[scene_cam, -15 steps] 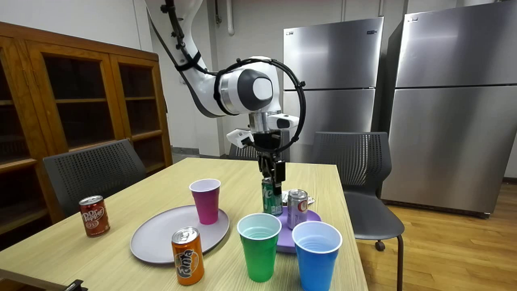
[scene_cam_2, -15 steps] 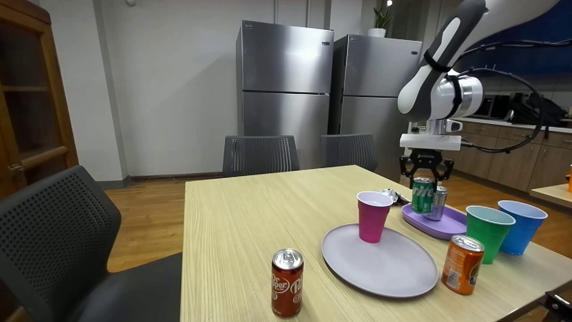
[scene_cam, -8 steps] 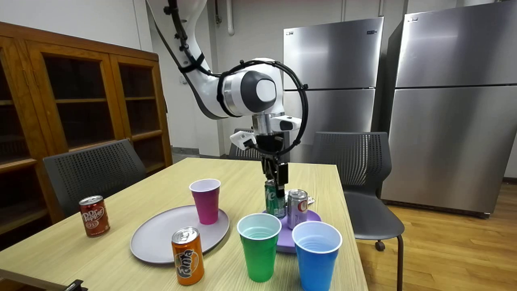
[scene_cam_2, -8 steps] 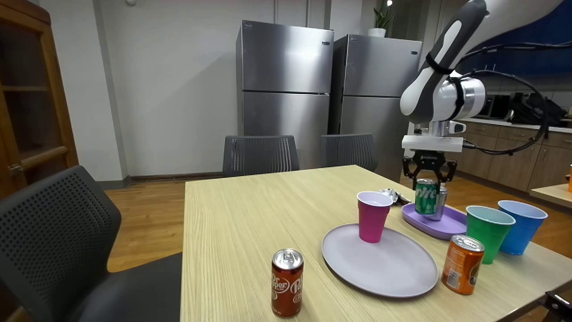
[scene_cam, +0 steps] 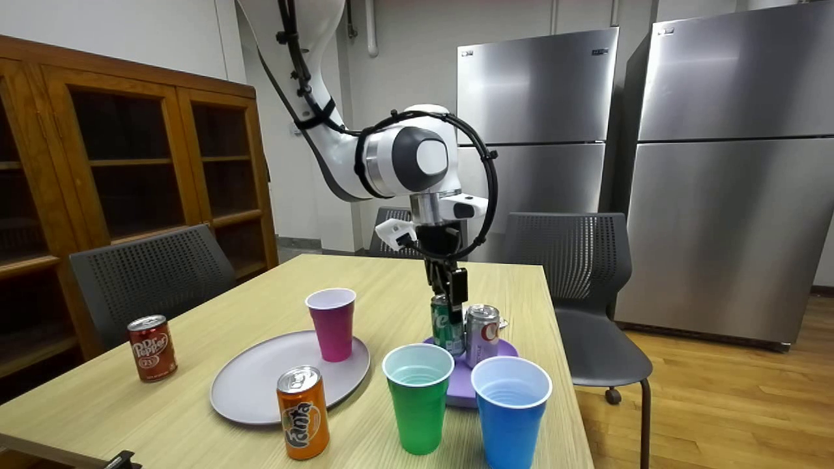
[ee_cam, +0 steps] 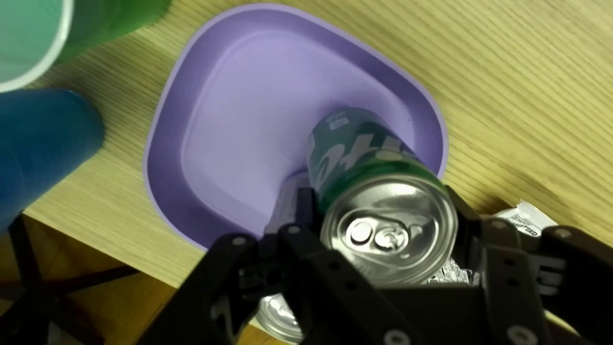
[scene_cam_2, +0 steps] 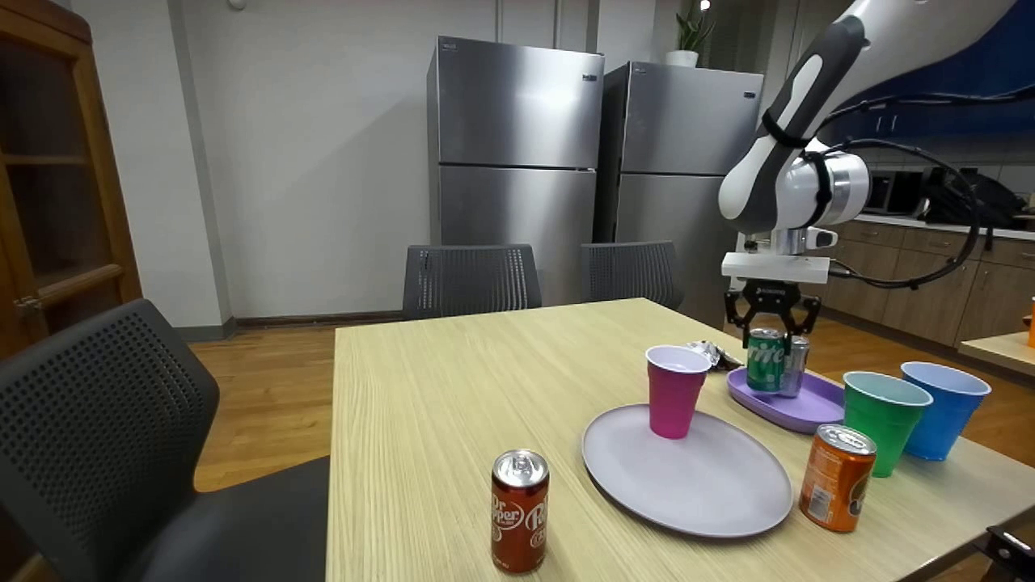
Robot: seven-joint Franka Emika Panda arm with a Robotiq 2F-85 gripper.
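Your gripper [scene_cam_2: 766, 347] hangs straight down, its jaws clasping the green Sprite can [ee_cam: 371, 167] from both sides. You hold that can nearly upright over the purple plate [ee_cam: 239, 124]; whether its base touches, you cannot tell. Just beside it stands the silver can [scene_cam: 482, 333]. Higher up, your wrist [scene_cam: 420, 156] bends and your forearm [scene_cam_2: 796, 97] slants upward; farthest back stands a steel refrigerator [scene_cam: 541, 189].

Green can [ee_cam: 373, 187], purple tray [ee_cam: 268, 96], black tool [scene_cam_2: 766, 346]
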